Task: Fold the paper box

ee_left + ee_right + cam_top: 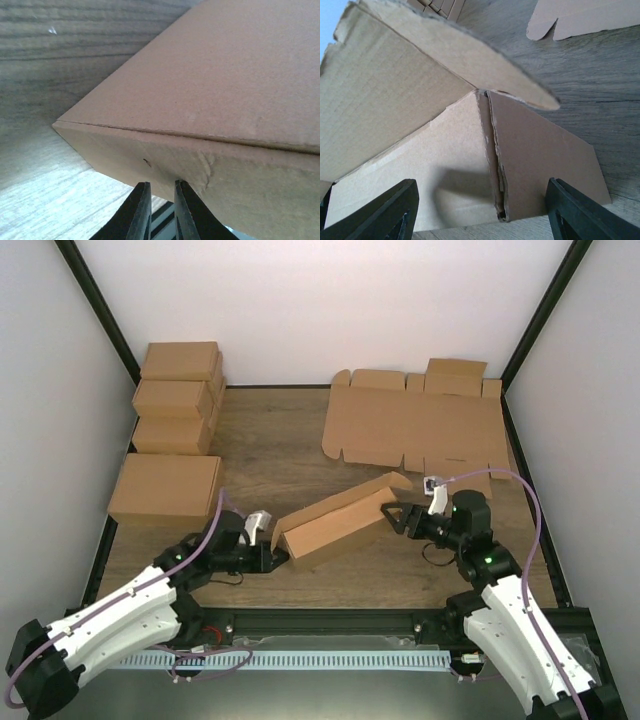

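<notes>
The brown corrugated-cardboard mailer box (335, 520) lies slantwise in the middle of the table, half folded. Its lid leans over the tray like a low tent, and the far right corner is raised. At its near left end sits the left gripper (272, 558). Its black fingers (140, 210) are only a thin slit apart with nothing between them, their tips just under the box's lower wall. At the right end the right gripper (392, 515) has its black fingers (385, 212) spread wide to either side of the box's end flaps, not pressing on them as far as I can see.

The box rests on a dark wood-grain tabletop (270, 440). Wide flat sheets of brown die-cut cardboard (410, 425) lie at the far right, close behind the box's right end. Closed plain brown cartons (175, 415) stand along the left edge. Plain white walls (330, 300) close in the back and sides, with black frame posts (100, 305) slanting up the corners.
</notes>
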### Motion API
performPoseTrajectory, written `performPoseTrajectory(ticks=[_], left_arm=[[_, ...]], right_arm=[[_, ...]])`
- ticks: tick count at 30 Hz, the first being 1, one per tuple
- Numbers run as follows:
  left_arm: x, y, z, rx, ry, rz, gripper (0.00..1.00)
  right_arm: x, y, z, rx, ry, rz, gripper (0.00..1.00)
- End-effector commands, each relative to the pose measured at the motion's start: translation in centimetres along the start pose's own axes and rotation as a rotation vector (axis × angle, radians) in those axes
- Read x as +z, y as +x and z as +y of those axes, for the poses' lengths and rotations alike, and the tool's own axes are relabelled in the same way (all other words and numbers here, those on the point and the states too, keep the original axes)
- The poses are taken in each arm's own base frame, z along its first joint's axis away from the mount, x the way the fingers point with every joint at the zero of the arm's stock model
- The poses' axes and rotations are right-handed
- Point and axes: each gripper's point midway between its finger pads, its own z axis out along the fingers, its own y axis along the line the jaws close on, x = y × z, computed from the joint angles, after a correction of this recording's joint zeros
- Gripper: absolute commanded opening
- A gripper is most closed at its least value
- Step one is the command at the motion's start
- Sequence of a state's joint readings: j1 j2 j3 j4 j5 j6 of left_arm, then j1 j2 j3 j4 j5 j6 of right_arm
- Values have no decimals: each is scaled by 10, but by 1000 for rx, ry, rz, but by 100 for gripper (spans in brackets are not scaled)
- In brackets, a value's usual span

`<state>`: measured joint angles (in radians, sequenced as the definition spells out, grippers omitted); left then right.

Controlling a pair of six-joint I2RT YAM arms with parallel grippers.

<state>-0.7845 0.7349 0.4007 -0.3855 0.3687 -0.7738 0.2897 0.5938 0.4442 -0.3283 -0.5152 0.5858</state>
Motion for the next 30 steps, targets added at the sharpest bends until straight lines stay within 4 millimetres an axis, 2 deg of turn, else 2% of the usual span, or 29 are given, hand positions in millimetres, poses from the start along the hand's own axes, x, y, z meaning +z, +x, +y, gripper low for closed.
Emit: performPoseTrajectory(ticks=[1, 8, 12, 21, 26, 30], left_arm=[[-7, -40, -30, 70, 53, -141, 16], [-1, -62, -35, 126, -3, -163, 18], [7, -77, -35, 162, -42, -171, 14], [19, -116, -36, 240, -101, -225, 11], [18, -139, -33, 264, -114, -277, 11], [21, -146, -32, 274, -121, -272, 11]], right_arm=[[-4, 27, 14, 68, -65, 138, 72], [-9, 29, 21, 78, -95, 140, 72], [-10, 27, 23, 73, -97, 138, 72], [-6, 16, 22, 77, -82, 106, 72], [-3, 14, 20, 89, -66, 117, 71], [-4, 17, 17, 91, -50, 127, 71]])
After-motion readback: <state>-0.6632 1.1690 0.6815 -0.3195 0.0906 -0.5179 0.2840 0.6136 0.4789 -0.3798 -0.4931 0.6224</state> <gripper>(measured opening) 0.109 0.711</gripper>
